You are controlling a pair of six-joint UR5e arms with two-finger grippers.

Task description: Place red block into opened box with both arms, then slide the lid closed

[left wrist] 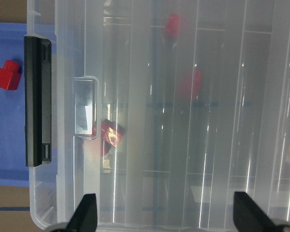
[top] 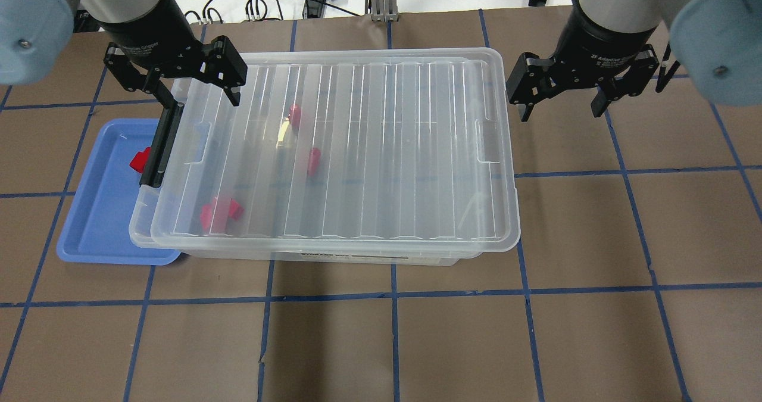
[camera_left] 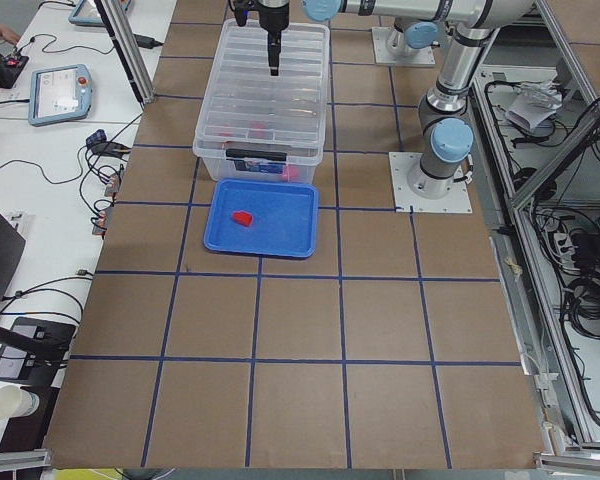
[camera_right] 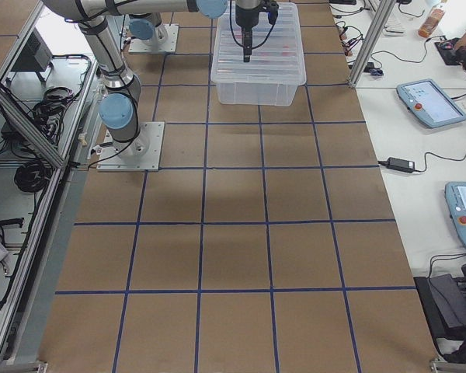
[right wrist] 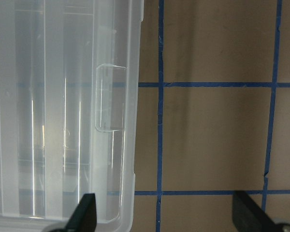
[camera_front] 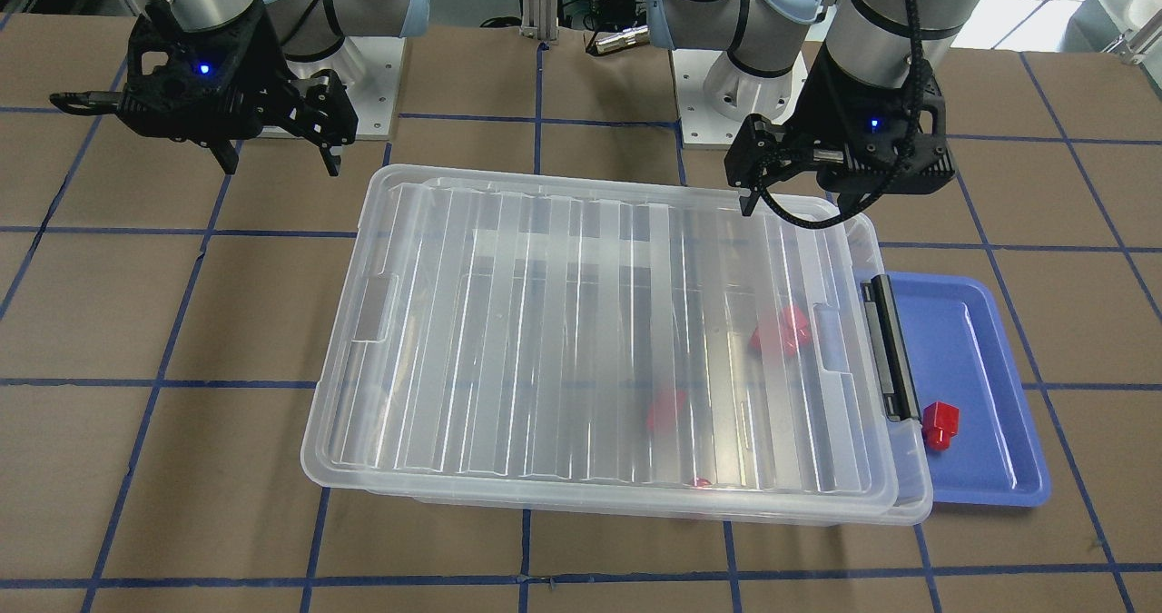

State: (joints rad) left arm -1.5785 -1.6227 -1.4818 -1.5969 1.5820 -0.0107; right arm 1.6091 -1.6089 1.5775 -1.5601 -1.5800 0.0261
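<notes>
The clear box point(top: 138, 235) carries its ribbed lid point(top: 387, 152), which covers nearly all of it and leaves a narrow strip at the black latch bar point(top: 162, 146). Three red blocks show through the lid point(top: 220, 214) point(top: 314, 159) point(top: 293, 115). A further red block point(top: 140, 161) point(camera_front: 940, 422) lies in the blue tray point(top: 101, 211) beside the latch. My left gripper point(top: 199, 92) point(left wrist: 165, 215) hangs open above the lid's far corner at the latch end. Beyond the opposite end of the box, my right gripper point(top: 559, 101) point(right wrist: 166, 215) is open above bare table and holds nothing.
The blue tray point(camera_front: 989, 395) is partly tucked under the latch end of the box. Brown table with blue tape lines surrounds the box point(camera_front: 917, 495). Both arm bases point(camera_front: 726, 95) stand behind it. Side benches hold tablets and cables point(camera_left: 60, 95).
</notes>
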